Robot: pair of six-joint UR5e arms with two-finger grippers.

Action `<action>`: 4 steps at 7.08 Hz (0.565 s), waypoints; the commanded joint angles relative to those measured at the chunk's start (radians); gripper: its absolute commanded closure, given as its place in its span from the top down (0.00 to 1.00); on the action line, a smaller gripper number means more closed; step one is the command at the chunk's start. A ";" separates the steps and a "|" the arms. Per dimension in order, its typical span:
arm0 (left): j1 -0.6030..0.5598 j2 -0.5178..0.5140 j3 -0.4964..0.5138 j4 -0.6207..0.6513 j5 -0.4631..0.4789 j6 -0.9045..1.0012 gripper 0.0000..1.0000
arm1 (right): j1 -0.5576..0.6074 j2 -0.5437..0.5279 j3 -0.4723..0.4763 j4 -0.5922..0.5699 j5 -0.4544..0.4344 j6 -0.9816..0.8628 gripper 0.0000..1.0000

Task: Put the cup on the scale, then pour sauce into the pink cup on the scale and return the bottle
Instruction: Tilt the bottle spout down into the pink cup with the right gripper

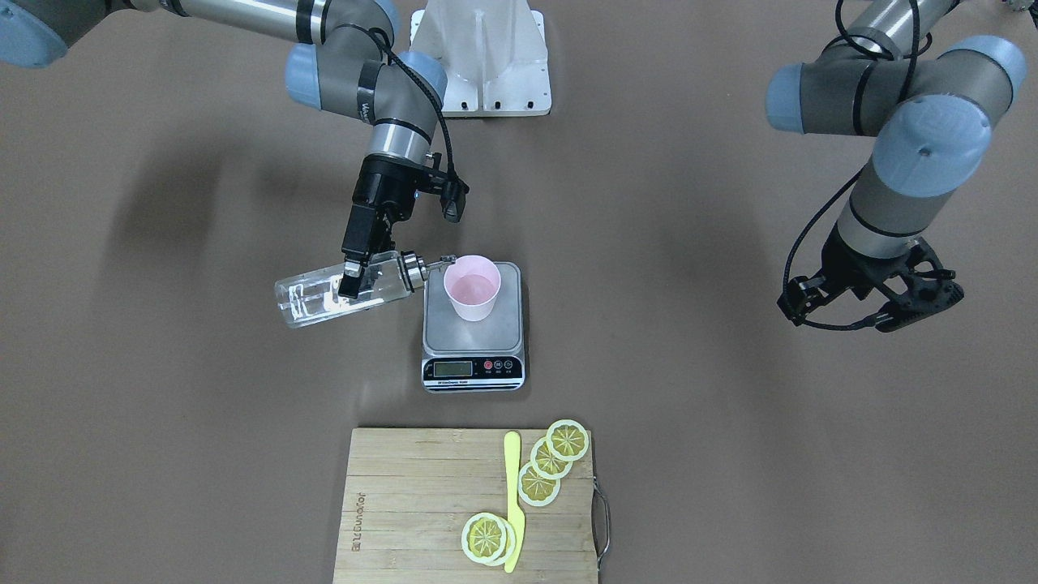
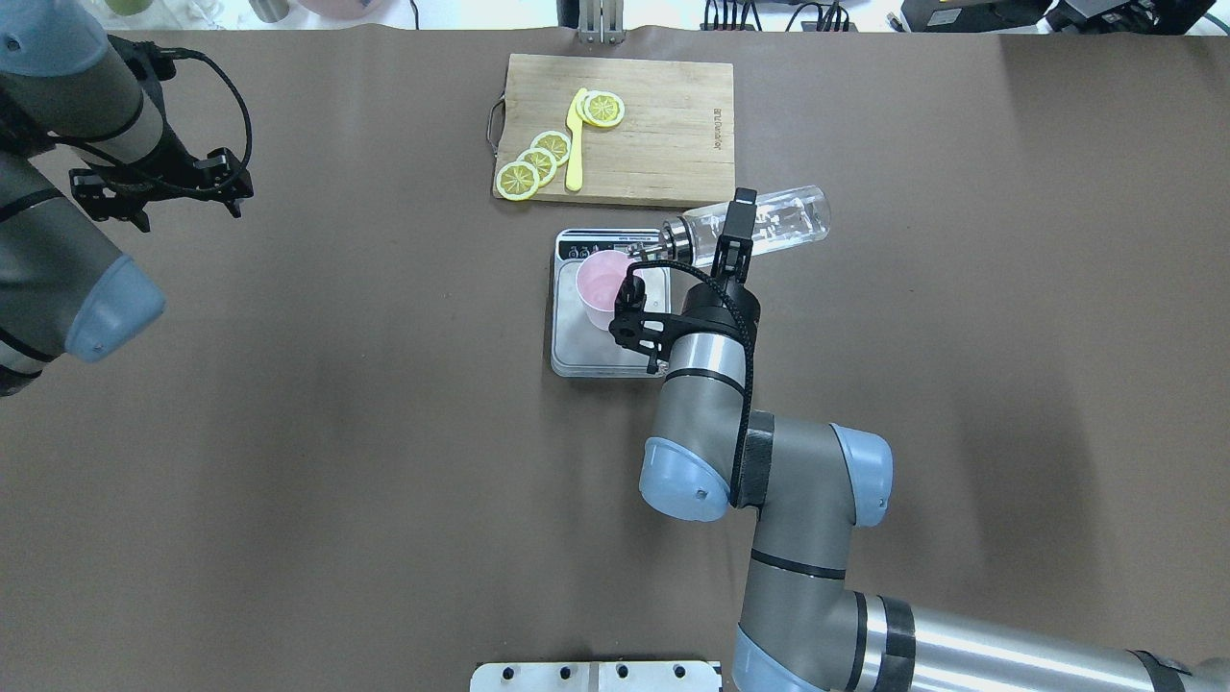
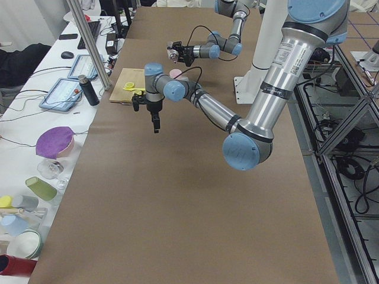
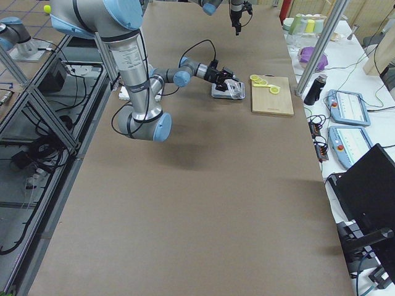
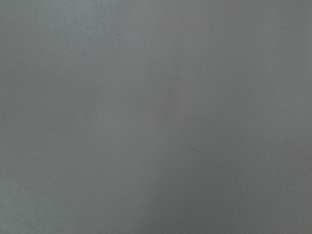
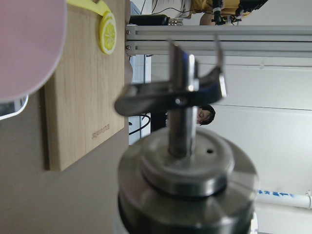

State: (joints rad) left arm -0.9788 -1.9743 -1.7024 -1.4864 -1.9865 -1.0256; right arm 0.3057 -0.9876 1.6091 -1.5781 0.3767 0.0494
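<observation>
Robotics lab — aluminium frames (image 4: 318, 49), teach pendants (image 4: 349, 106).

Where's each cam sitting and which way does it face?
Front-facing: across table, facing robot, steeply down; both arms, right gripper holding bottle.
Overhead: behind robot, looking forward-down; both arms, cup on scale.
Exterior left: table's left end; left arm near.
Exterior right: opposite end; right arm near.
Left wrist: faces bare table; no robot parts.
Right wrist: along bottle's spout toward cutting board.
Shared: front-facing and overhead both show the cup on the scale.
</observation>
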 commanded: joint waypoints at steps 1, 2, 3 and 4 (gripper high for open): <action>-0.005 0.000 0.038 -0.041 -0.002 0.015 0.99 | 0.004 0.013 -0.055 0.003 -0.132 -0.034 0.00; -0.008 0.000 0.049 -0.043 -0.002 0.016 0.99 | 0.004 0.009 -0.055 0.003 -0.145 -0.039 0.00; -0.008 0.000 0.049 -0.044 -0.002 0.016 0.99 | 0.004 0.003 -0.064 0.001 -0.183 -0.040 0.00; -0.008 0.000 0.049 -0.044 -0.002 0.016 0.98 | 0.003 -0.005 -0.073 0.003 -0.206 -0.040 0.00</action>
State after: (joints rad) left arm -0.9856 -1.9742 -1.6555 -1.5294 -1.9880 -1.0100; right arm 0.3095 -0.9841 1.5472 -1.5762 0.2057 0.0110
